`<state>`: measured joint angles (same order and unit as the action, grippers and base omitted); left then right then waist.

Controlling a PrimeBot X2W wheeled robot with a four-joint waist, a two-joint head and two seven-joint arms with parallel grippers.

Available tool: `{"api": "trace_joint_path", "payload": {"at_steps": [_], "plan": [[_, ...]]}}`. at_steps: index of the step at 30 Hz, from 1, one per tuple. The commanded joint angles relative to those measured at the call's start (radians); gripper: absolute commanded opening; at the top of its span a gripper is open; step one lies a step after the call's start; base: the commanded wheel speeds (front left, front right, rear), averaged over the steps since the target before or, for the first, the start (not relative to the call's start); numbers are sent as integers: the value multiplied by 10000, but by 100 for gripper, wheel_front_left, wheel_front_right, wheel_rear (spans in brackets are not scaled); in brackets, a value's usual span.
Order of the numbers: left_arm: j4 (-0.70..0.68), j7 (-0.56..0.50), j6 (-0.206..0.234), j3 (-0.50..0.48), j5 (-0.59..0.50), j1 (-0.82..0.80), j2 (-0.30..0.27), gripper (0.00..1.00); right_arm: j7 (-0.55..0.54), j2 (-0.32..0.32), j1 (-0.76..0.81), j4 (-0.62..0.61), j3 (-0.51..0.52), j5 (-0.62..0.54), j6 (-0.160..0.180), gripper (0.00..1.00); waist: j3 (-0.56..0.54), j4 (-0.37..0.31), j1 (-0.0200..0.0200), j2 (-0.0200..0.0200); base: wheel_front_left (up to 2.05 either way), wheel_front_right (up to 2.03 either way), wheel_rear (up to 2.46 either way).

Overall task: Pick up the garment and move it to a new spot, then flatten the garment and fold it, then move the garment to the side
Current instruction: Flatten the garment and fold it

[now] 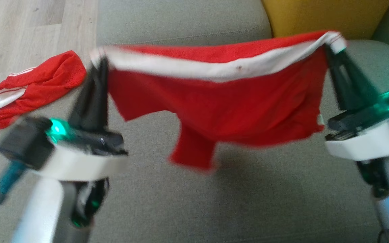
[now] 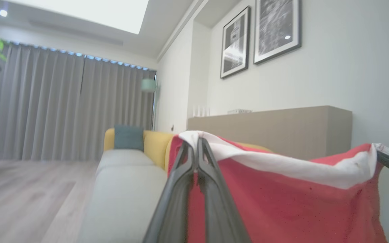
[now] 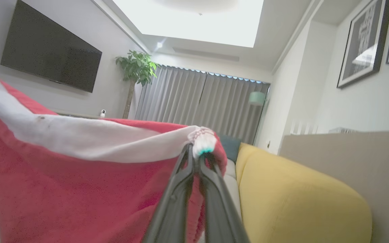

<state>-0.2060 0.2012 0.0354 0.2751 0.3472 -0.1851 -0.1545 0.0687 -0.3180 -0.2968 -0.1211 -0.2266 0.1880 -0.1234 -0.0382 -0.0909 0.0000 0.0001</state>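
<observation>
The head view is smeared with blur, so edges are soft. The garment [image 1: 221, 101], red with a white band, hangs stretched across the middle of the frame above the sofa [image 1: 248, 202]; its hem is cut off in both wrist views. Two grippers hold it. The left gripper [image 1: 101, 64] pinches the band's upper-left corner and the right gripper [image 1: 328, 47] the upper-right, both clamped tight, tips buried in cloth. There are two red garments in all: the spare [image 1: 39, 84] lies crumpled at the upper left.
</observation>
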Motion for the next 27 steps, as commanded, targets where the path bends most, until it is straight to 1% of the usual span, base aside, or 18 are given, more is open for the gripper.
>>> {"api": "trace_joint_path", "payload": {"at_steps": [1,4,7,10,13,15,17,20,23,27], "plan": [[-779,-212,44,-484,-153,-949,-329,0,-276,-232,-184,-891,37,59,-73,0,-10,-4,0,-1,0,0,0],[-1707,-830,48,-603,-370,-1594,-692,0,-873,-449,-158,-2223,272,-11,-73,0,18,2,0,-1,0,0,0],[-2172,-1483,-37,-643,-448,-2266,-973,0,-1391,-542,-166,-3083,459,78,-73,0,170,64,0,-1,0,0,0],[-2003,-1985,-117,-695,-464,-2842,-1183,0,-1639,-668,-361,-3227,361,126,-73,0,453,116,0,-1,0,0,0],[-1311,-2330,-236,-762,-198,-3419,-1218,0,-1651,-733,-833,-2756,-143,295,-73,0,1033,174,0,-1,0,0,0],[-568,-2500,-336,-826,-109,-3923,-1300,0,-1530,-807,-1492,-2015,-589,311,-73,0,1514,194,0,-1,0,0,0],[317,-2477,-421,-900,-69,-4640,-1310,0,-1294,-868,-2428,-957,-1041,193,-73,0,2032,238,0,-1,0,0,0],[1831,-2239,-540,-960,-176,-5985,-1312,0,-674,-558,-4159,970,-1605,20,-73,0,2760,261,0,-1,0,0,0],[3336,-1733,-621,-928,-517,-7489,-1349,0,187,111,-5991,3134,-1981,-314,-73,0,3238,237,0,-1,0,0,0],[5115,-793,-604,-821,-1053,-9394,-1343,0,1203,1248,-8031,5876,-1956,-842,-73,0,3843,235,0,-1,0,0,0]]}}
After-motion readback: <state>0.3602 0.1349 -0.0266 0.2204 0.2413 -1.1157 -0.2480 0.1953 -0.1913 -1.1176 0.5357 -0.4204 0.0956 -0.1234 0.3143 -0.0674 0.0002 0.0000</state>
